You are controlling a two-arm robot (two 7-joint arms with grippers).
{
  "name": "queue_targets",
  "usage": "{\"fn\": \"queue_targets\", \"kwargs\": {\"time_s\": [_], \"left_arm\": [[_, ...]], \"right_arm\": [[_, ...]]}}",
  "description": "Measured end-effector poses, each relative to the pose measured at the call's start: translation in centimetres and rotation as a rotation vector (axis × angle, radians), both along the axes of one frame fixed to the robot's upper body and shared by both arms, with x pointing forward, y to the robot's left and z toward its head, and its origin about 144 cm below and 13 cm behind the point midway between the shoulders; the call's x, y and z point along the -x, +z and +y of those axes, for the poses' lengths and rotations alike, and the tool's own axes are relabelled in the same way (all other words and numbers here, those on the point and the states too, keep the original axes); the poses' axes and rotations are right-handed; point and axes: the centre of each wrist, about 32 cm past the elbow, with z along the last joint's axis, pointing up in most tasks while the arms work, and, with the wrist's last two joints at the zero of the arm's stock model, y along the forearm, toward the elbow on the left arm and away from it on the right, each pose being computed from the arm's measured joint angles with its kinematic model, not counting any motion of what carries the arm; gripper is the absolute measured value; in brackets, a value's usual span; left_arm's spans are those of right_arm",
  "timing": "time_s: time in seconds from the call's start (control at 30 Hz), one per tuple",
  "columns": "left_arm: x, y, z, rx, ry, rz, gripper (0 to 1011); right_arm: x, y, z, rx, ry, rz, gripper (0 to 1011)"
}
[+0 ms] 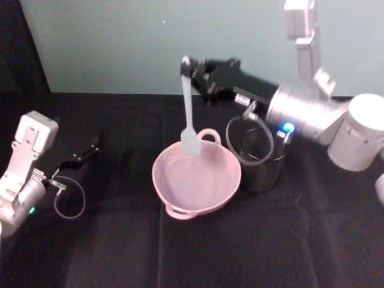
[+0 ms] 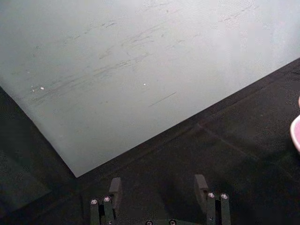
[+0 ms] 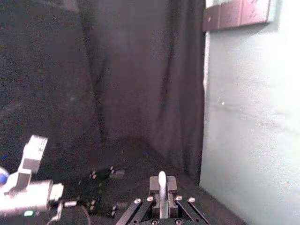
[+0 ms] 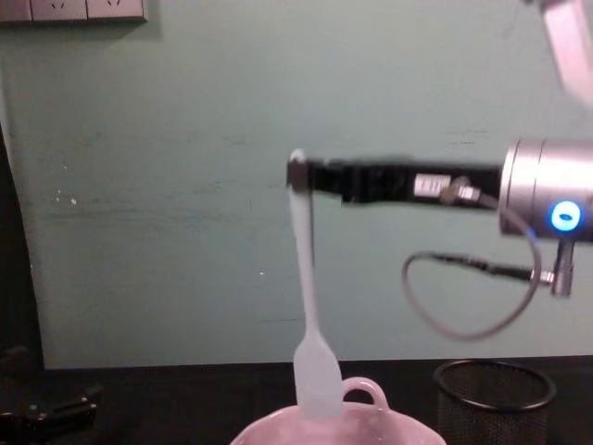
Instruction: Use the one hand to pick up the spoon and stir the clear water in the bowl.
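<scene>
Spoon [image 1: 187, 108] hung upright, blade at far rim of bowl [image 1: 157, 180] | judged light, slim, flexible, slippery; hold at handle end judged adequate | right hand [image 1: 187, 66] clamped on handle top | left hand [image 1: 90, 149] parked over worktop [image 1: 240, 252], spread apart

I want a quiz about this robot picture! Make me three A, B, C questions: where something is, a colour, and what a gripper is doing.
1. Where is the black mesh cup? A) to the bowl's left B) to the bowl's right C) inside the bowl
2. What colour is the bowl? A) pink B) green C) yellow
3. What is the right gripper doing? A) open and empty B) holding the spoon upright C) gripping the cup
Answers: 1 B, it stands beside the bowl on the robot's right. 2 A, its walls are pink. 3 B, it is shut on the handle end, blade over the bowl; the left gripper rests idle.
</scene>
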Motion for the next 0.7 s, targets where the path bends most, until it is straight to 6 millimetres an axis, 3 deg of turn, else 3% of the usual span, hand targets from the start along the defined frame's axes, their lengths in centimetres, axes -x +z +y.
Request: {"fn": "queue_targets", "kwargs": {"time_s": [0.3, 0.7], "left_arm": [[0.0, 0.0, 0.0, 0.0, 0.0, 0.0, 1011], [0.0, 0.0, 0.0, 0.0, 0.0, 0.0, 1011]], "right_arm": [[0.8, -2.1, 0.1, 0.032, 0.022, 0.002, 100], [2.0, -3.1, 0.2, 0.037, 0.046, 0.027, 100]]}}
